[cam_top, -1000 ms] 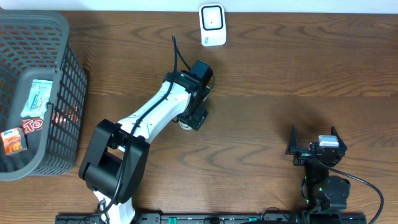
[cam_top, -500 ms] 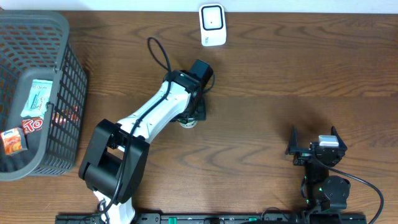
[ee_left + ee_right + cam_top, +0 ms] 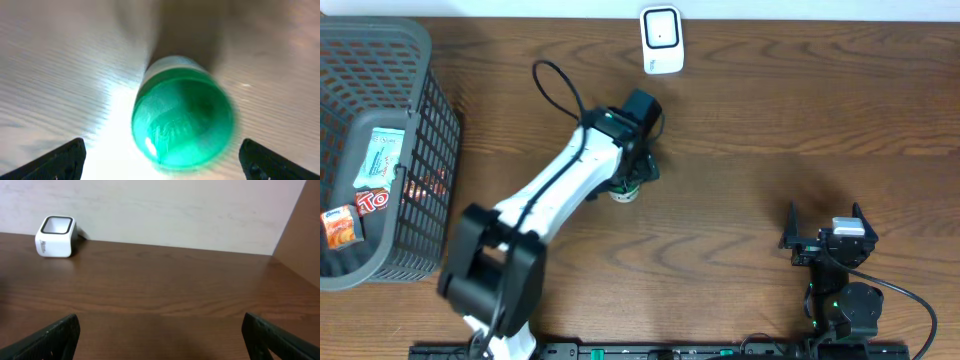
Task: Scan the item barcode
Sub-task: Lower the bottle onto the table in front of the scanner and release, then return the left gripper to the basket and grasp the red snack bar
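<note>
Item: small green-capped bottle [image 3: 182, 112], upright on the table [image 3: 770, 120], directly under the left pincer [image 3: 162, 161] and roughly centred between its two fingers. Neither finger touches it. Left pincer is released, jaws wide, dark tips just in view either side of the bottle. Wrist view is blurred, no barcode visible from above, so it is probably on the side wall.

Handling, as a guess: light, rigid plastic. The glossy domed cap looks slippery and the round body would roll if tipped. Best hold is across the body below the cap, around the white band, not on the dome. Keep the label side unclamped so it can face the scanner.

White scanner [image 3: 661, 40] sits beyond the left pincer, farther from the robot, well apart from the bottle, window up.

Right pincer [image 3: 160, 340] is also released, jaws spread, nothing in it, parked far out to the right of the left pincer.

Grey mesh basket [image 3: 425, 120] lies well off to the left of the left pincer. Inside are a pale blue-white packet [image 3: 380, 155], a red wrapper [image 3: 372, 201] and an orange packet [image 3: 340, 226], lying loose.
</note>
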`<state>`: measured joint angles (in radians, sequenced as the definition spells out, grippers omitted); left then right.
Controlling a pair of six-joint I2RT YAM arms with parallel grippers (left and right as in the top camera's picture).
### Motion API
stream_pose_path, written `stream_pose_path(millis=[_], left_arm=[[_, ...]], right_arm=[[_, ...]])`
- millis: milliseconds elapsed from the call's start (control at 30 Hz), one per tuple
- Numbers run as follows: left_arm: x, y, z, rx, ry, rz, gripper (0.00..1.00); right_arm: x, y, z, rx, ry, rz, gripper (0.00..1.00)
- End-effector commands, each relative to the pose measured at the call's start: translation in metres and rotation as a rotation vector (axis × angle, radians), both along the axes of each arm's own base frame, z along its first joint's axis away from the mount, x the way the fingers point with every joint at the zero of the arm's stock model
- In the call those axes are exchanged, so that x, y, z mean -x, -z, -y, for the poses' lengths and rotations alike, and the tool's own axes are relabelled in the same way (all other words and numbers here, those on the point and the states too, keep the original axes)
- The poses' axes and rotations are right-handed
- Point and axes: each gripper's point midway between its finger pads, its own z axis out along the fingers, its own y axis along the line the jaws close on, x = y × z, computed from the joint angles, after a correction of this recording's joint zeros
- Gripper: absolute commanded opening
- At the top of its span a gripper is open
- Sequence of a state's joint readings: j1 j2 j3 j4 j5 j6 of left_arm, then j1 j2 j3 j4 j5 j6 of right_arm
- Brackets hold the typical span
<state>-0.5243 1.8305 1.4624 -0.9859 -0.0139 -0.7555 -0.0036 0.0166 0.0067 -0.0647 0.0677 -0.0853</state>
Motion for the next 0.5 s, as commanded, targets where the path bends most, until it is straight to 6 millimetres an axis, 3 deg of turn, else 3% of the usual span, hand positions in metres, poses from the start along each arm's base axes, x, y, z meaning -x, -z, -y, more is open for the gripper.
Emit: stream_pose_path(millis=[0, 100, 200, 333, 467], left_arm=[[-0.023, -0.091, -0.011, 0.026, 0.105, 0.237, 0.98], [-0.022, -0.152, -0.025, 0.051, 0.156, 0.379, 0.98], [-0.018, -0.207, -0.063, 0.035, 0.076, 0.529, 0.98], [-0.003, -0.262, -0.148, -0.034, -0.157, 0.7, 0.98], [0.025, -0.284, -0.238, -0.098, -0.471, 0.766, 0.98]], right_arm=[[0.0, -0.001, -0.001, 0.01, -0.003, 0.004, 0.99], [0.0, -0.001, -0.001, 0.01, -0.003, 0.004, 0.99], [0.0, -0.001, -0.001, 0.01, -0.003, 0.004, 0.99], [0.0, -0.001, -0.001, 0.01, -0.003, 0.004, 0.99], [0.0, -0.001, -0.001, 0.01, -0.003, 0.004, 0.99]])
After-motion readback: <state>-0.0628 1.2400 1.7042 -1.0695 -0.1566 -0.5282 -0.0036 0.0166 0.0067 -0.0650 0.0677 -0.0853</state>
